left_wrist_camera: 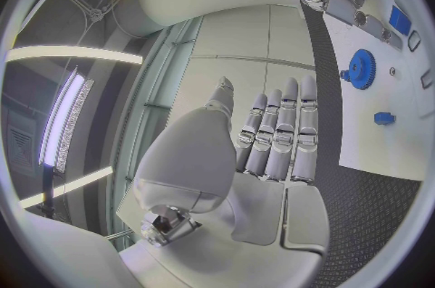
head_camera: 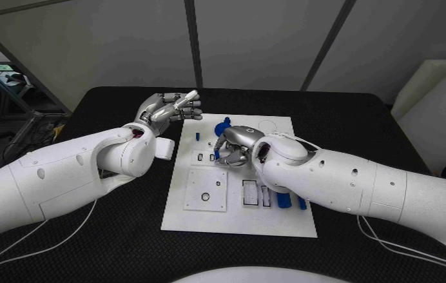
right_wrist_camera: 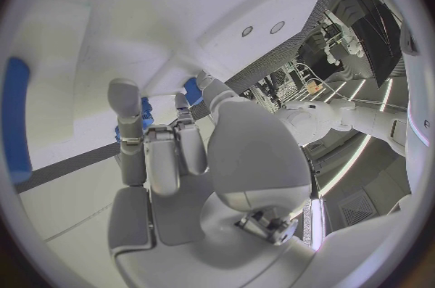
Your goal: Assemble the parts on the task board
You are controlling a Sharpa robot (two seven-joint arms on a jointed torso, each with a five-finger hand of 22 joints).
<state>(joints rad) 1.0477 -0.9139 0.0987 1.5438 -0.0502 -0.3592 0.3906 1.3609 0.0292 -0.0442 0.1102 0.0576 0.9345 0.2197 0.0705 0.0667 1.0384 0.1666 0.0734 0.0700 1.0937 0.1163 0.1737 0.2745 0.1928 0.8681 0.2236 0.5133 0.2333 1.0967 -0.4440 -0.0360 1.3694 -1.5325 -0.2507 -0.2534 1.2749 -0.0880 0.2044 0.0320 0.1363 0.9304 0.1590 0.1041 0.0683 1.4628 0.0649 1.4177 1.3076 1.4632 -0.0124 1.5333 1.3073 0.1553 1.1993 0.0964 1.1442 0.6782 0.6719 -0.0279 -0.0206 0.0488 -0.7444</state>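
Left hand (head_camera: pixel 170 110) raised, fingers straight, empty, beside white task board (head_camera: pixel 240 222); right hand (head_camera: pixel 234 147) curled over board, grasp unclear.

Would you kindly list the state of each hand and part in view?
Left hand: raised beside the board, fingers straight, holding nothing.
Right hand: low over the board, fingers curled; any grip hidden.
Blue gear: flat on the board.
Small blue block: lying loose on the board.
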